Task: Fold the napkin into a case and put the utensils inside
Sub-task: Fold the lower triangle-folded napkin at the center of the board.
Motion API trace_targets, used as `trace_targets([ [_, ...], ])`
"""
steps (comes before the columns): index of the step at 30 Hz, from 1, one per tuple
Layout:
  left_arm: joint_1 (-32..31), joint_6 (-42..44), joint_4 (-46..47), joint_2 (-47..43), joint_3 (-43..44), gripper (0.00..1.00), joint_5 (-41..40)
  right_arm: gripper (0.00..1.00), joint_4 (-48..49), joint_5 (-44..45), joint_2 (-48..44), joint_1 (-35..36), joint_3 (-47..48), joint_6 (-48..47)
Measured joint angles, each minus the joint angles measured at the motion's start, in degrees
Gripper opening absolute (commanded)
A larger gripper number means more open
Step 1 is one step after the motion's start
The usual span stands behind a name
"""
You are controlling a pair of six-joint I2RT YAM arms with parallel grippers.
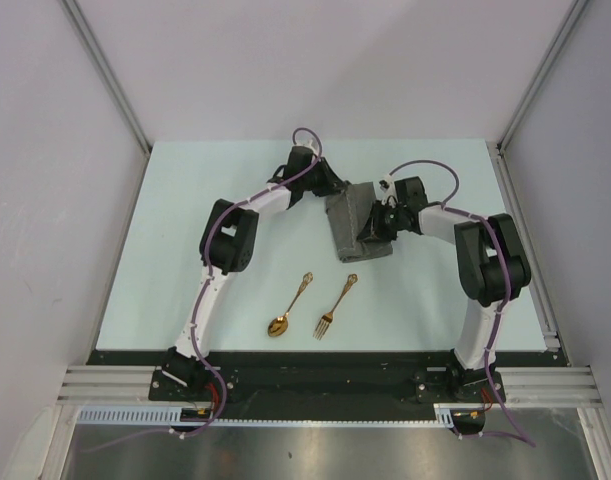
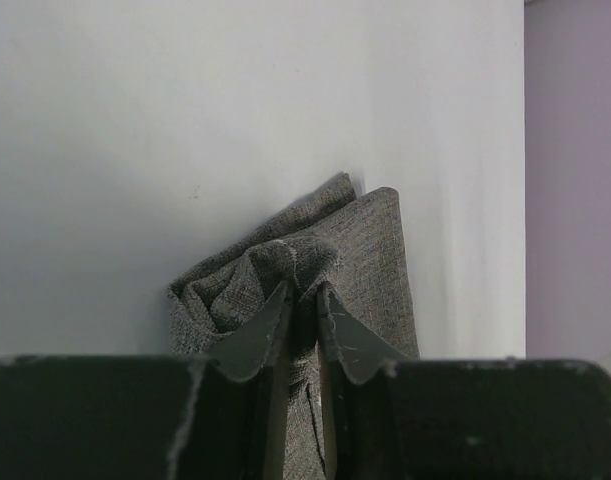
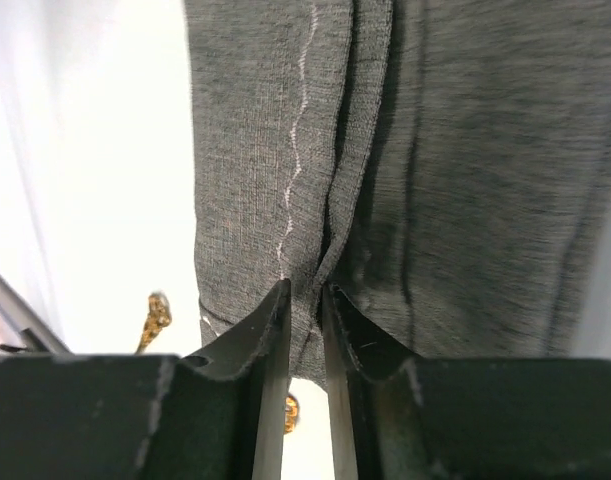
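Observation:
The dark grey napkin (image 1: 357, 226) lies folded into a narrow strip in the middle of the table. My left gripper (image 1: 334, 192) is at its far end. In the left wrist view the left gripper (image 2: 303, 290) is shut on a bunched fold of the napkin (image 2: 373, 250). My right gripper (image 1: 376, 228) comes in from the strip's right side. Up close, the right gripper (image 3: 305, 292) is partly open around a layered edge of the napkin (image 3: 465, 180). The gold spoon (image 1: 288, 307) and gold fork (image 1: 335, 308) lie side by side nearer the arm bases, apart from the cloth.
Two gold handle tips (image 3: 155, 314) (image 3: 290, 411) show past the cloth in the right wrist view. The pale table (image 1: 185, 200) is bounded by white walls at left, right and back, and by a black base rail (image 1: 315, 360) at the near edge.

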Motion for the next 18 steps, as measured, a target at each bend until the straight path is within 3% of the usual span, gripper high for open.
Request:
trace_targets([
  [7,0.0,-0.61,0.96,-0.11,-1.22,0.18,0.02,0.22,4.26,-3.48,0.0,0.61,-2.93,4.17],
  [10,0.0,-0.96,1.09,-0.11,-1.27,0.24,0.04,0.25,4.87,-3.93,0.0,0.59,-2.95,4.52],
  [11,0.0,-0.98,1.09,-0.11,-1.27,0.29,0.07,0.25,4.85,-3.93,0.0,0.46,-2.95,4.48],
  [16,0.02,-0.13,0.61,-0.44,-1.25,0.78,0.5,0.31,3.13,-3.67,-0.24,-0.9,-2.89,3.3],
  [17,0.02,0.42,-0.07,-1.05,-1.14,0.85,0.42,0.34,2.67,-3.5,-0.37,-1.38,-2.86,2.99],
  [18,-0.04,1.46,-1.14,-1.79,-1.14,0.86,0.33,0.35,2.19,-3.43,-0.57,-1.9,-2.82,2.67],
])
